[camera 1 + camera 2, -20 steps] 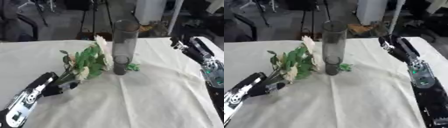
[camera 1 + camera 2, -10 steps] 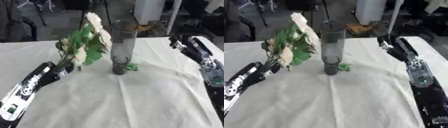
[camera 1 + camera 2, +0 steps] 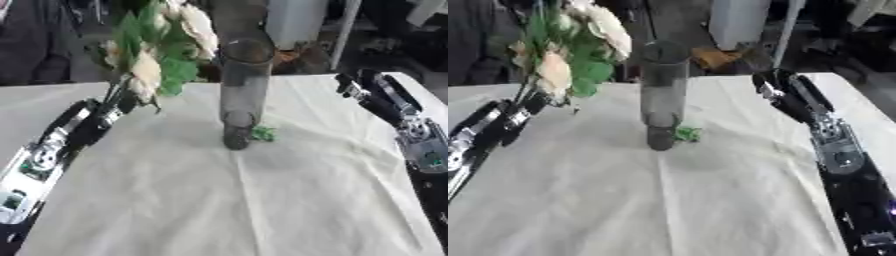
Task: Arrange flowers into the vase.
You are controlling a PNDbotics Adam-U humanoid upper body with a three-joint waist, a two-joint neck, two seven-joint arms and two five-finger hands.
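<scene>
My left hand [image 3: 109, 112] grips the flower bunch [image 3: 157, 55] by its stems, aloft at ten o'clock of the tall glass vase [image 3: 242, 92] mid-bench, right hand [image 3: 776, 92] open at three o'clock; I fear swinging blooms knock the vase over.

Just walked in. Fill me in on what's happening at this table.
The robot's left hand holds a bunch of flowers upright by the stems, left of the tall grey vase, not yet in it. A green bit lies at the vase's foot. The right hand reaches over the table's right side, holding nothing.
</scene>
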